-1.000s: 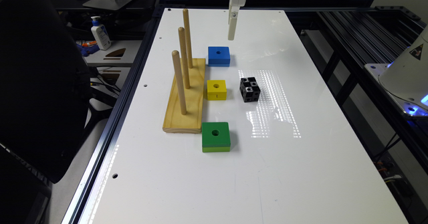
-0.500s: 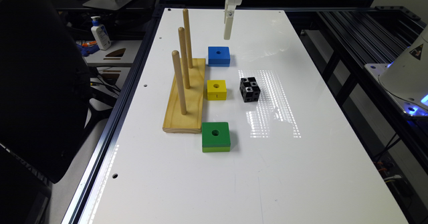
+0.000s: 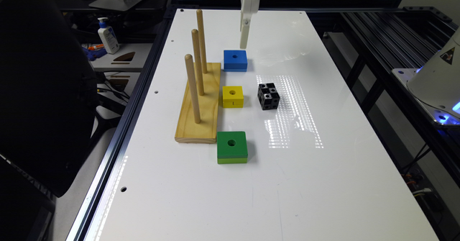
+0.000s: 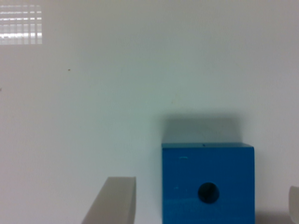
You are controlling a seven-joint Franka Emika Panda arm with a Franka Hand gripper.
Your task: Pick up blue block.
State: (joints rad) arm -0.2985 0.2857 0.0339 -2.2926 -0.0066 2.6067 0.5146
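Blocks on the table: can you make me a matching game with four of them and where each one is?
Things:
1. blue block
2. yellow block
3. green block
4. black cube

Places:
A. by the near end of the peg board
B. just below the gripper
C. alone, on the exterior view's right of the yellow one
D. between the other two holed blocks

Pairs: 1-B, 2-D, 3-A, 4-C

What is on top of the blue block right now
Nothing rests on the blue block; its top and centre hole are bare. The open fingers flank it without touching. Its underside against the table is hidden.
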